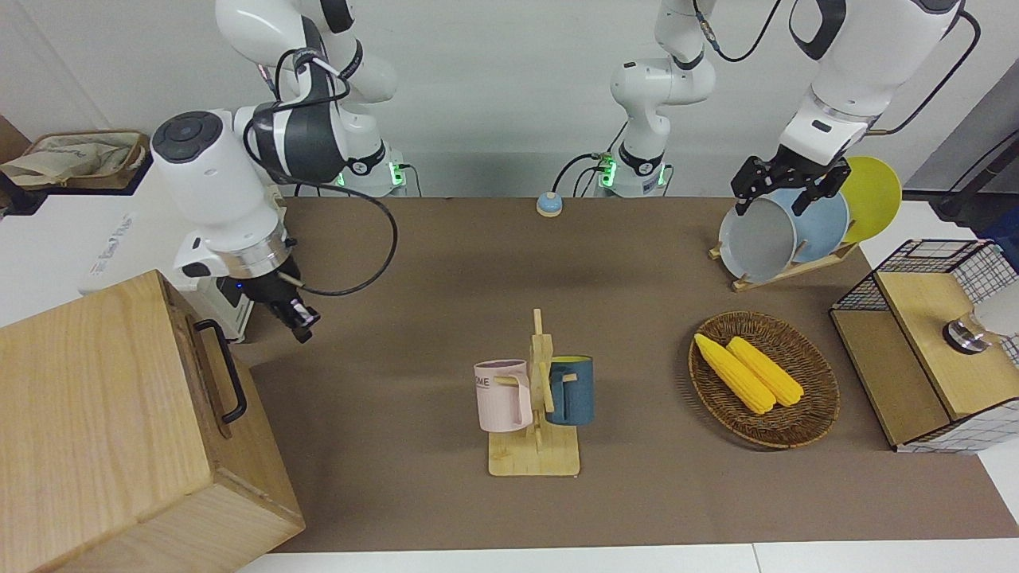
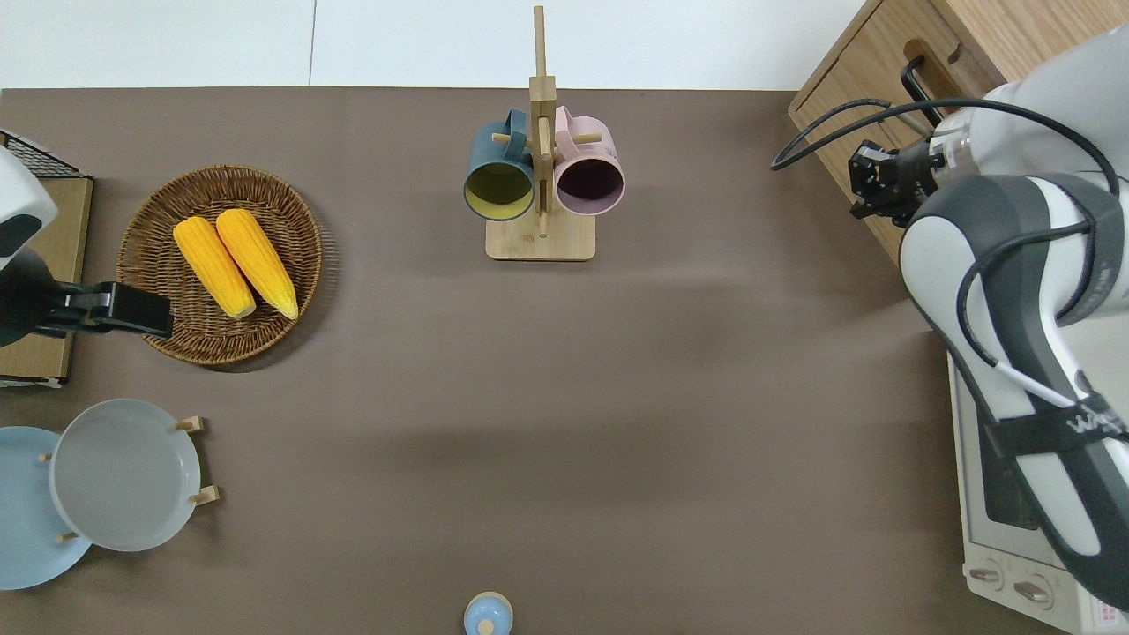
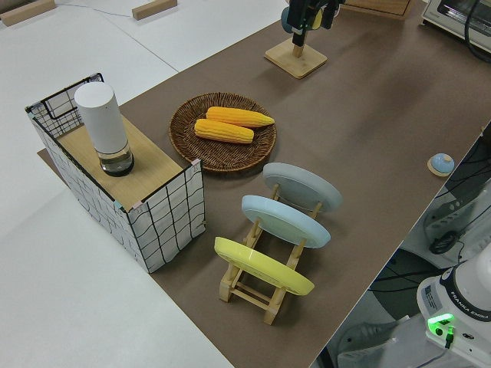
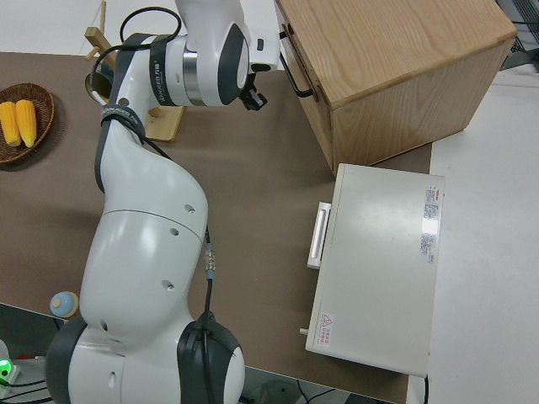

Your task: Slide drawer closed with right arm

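The drawer (image 1: 208, 374) is a light-wood front with a black loop handle (image 1: 225, 368) in the big wooden box (image 1: 103, 430) at the right arm's end of the table. Its front sits about flush with the box's face (image 4: 307, 93). My right gripper (image 1: 302, 321) hangs just off the drawer's front, level with the handle's end nearer the robots, a small gap away and touching nothing. In the overhead view the right gripper (image 2: 860, 185) points across the table beside the box's face, near the handle (image 2: 917, 81). My left arm is parked, its gripper (image 1: 784, 195) open.
A white oven (image 4: 375, 269) stands against the box, nearer the robots. A mug rack (image 1: 537, 398) with two mugs stands mid-table. A basket of corn (image 1: 764, 378), a plate rack (image 1: 796, 231) and a wire-mesh rack (image 1: 923, 350) are at the left arm's end.
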